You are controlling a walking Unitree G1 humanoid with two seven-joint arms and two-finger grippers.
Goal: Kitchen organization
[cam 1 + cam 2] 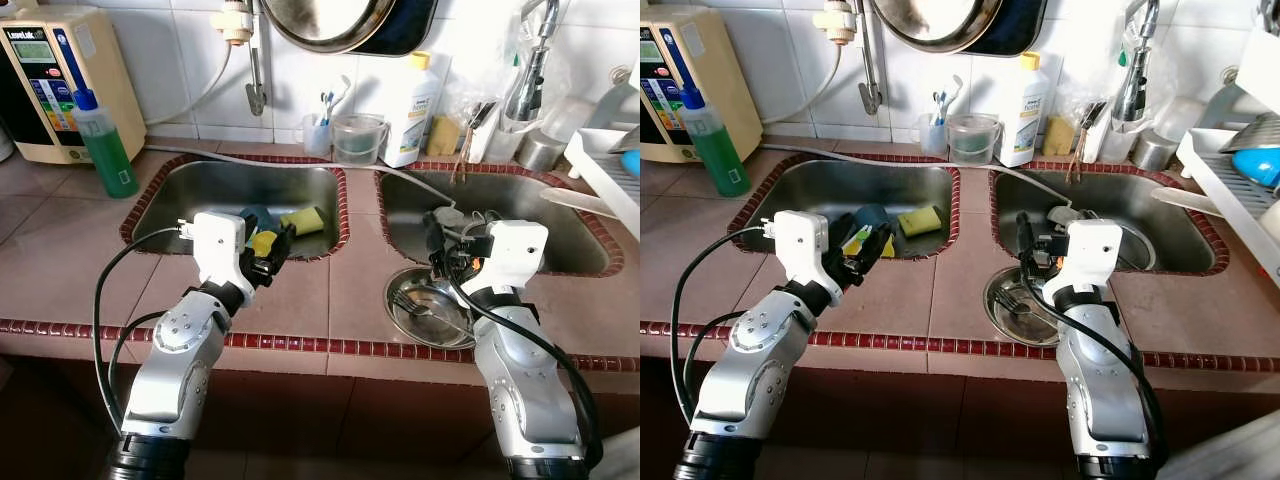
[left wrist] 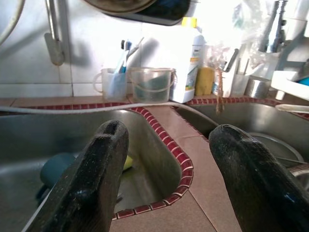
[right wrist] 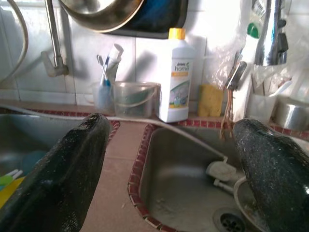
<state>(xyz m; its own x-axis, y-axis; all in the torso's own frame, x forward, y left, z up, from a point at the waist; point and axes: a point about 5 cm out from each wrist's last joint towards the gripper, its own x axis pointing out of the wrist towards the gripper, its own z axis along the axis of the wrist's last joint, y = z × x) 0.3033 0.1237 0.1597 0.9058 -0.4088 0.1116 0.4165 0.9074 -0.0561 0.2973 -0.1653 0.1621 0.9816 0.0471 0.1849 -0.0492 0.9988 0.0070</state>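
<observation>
Two steel sinks are set in a tiled counter. My left gripper (image 1: 280, 240) hovers open over the front edge of the left sink (image 1: 170, 195), with nothing between its fingers (image 2: 96, 183). Just beyond it in that sink lie a yellow sponge (image 1: 303, 220) and a dark teal cup (image 2: 55, 166) on its side. My right gripper (image 3: 169, 125) stands open at the front left corner of the right sink (image 1: 560, 225). Below it a steel bowl (image 1: 400, 310) holding a fork sits on the counter.
Along the back wall stand a green soap bottle (image 1: 103, 140), a water machine (image 1: 50, 80), a toothbrush cup (image 1: 317, 132), a clear tub (image 1: 358, 138) and a white detergent bottle (image 1: 415, 110). A tap (image 1: 530, 70) and a dish rack (image 1: 610, 170) are at the right.
</observation>
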